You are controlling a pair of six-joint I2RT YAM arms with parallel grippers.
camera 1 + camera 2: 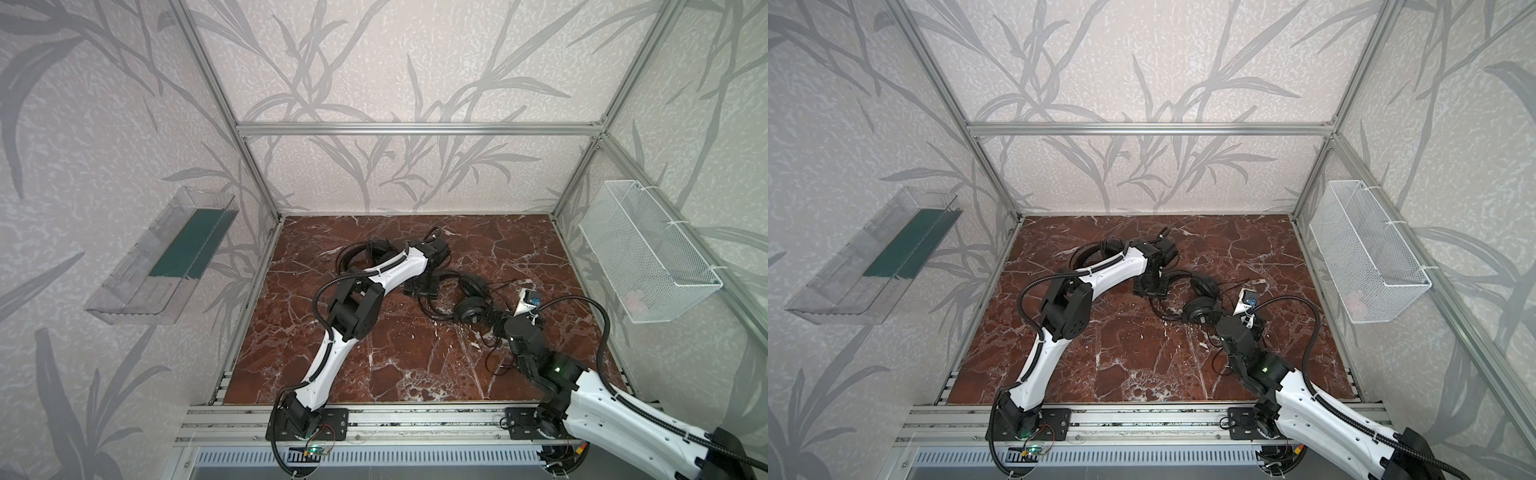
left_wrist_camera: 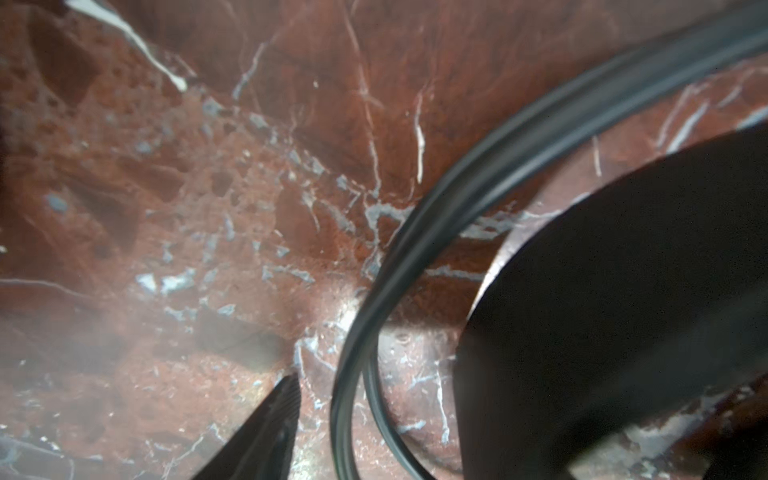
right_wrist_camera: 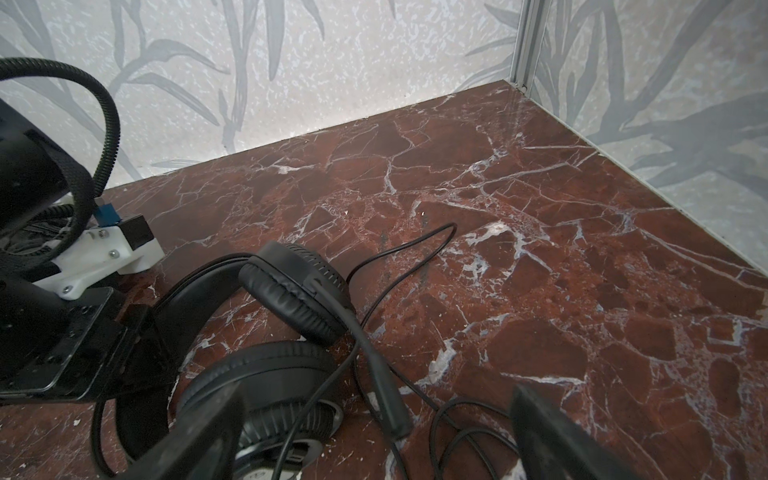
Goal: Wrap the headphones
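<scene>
One of the headphones [image 1: 468, 311] lies mid-table, its two round earcups [image 3: 291, 291] stacked and its thin cable [image 3: 415, 245] looping loose over the marble. My left gripper [image 1: 420, 288] points down at its headband [image 2: 415, 232]. The jaws straddle that double wire with gaps on both sides, and I see no contact. My right gripper [image 3: 374, 415] is open and raised beside the lower earcup [image 3: 266, 395], with a black stalk [image 3: 382, 386] and cable coils between its fingers. A second headset [image 1: 365, 253] lies behind the left arm, mostly hidden.
A clear plastic tray [image 1: 166, 257] hangs on the left wall and a white mesh basket [image 1: 648, 253] on the right wall. The red marble table [image 1: 374, 353] is bounded by walls and aluminium posts. Loose cable trails by the right arm [image 1: 494, 357].
</scene>
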